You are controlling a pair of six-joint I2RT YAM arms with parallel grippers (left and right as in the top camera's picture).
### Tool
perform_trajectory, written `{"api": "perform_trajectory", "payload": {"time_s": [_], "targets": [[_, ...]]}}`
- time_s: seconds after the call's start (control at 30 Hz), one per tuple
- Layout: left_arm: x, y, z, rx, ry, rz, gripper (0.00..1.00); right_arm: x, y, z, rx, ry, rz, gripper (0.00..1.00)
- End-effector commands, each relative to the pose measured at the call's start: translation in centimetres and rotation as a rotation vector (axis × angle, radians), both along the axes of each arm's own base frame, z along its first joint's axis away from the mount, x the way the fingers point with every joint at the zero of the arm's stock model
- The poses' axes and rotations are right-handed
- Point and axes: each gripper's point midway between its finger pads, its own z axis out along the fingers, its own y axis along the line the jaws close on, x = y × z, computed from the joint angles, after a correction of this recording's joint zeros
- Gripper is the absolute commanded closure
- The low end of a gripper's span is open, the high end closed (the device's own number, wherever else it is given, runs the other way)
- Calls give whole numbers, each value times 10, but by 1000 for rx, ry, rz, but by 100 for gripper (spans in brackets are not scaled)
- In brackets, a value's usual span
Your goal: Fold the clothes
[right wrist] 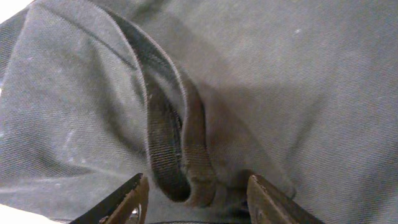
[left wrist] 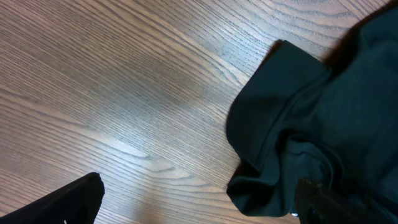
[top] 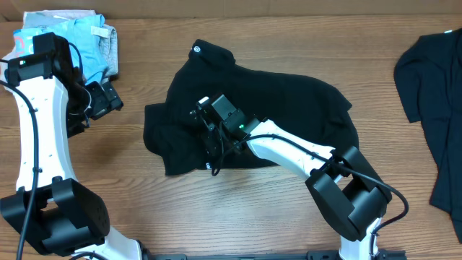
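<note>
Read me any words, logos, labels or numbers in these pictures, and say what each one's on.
No text can be read.
On the black T-shirt in the middle, white logo: too small to read.
On the folded light clothes, top left, reddish mark: too small to read.

Even, bright light from above leaves the table [top: 238, 217] in the overhead view with only faint, soft shadows, while the black T-shirt [top: 289, 101] at its middle reads as a flat dark patch. In the left wrist view a pale sheen of glare crosses the crisp wood grain at centre left, and the fingers [left wrist: 71, 202] of the left gripper [left wrist: 199, 186] blur darkly at the near edge. The right wrist view is close and soft, its fabric lifted to grey, white blown out at the left corners
</note>
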Motion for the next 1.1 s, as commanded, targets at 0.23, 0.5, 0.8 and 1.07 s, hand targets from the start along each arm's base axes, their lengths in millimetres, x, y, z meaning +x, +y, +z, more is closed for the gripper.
{"api": "perform_trajectory", "payload": {"time_s": [0.23, 0.5, 0.8, 1.07], "targets": [[7, -3, 7, 1, -32, -30, 0, 11, 6, 2, -1, -56, 5, 58], [7, -3, 6, 1, -31, -30, 0, 6, 7, -5, -3, -29, 12, 59], [7, -3, 7, 1, -32, -30, 0, 6, 8, -10, -3, -22, 15, 76], [7, -3, 6, 1, -31, -30, 0, 40, -4, 5, -48, -143, -77, 96]]}}
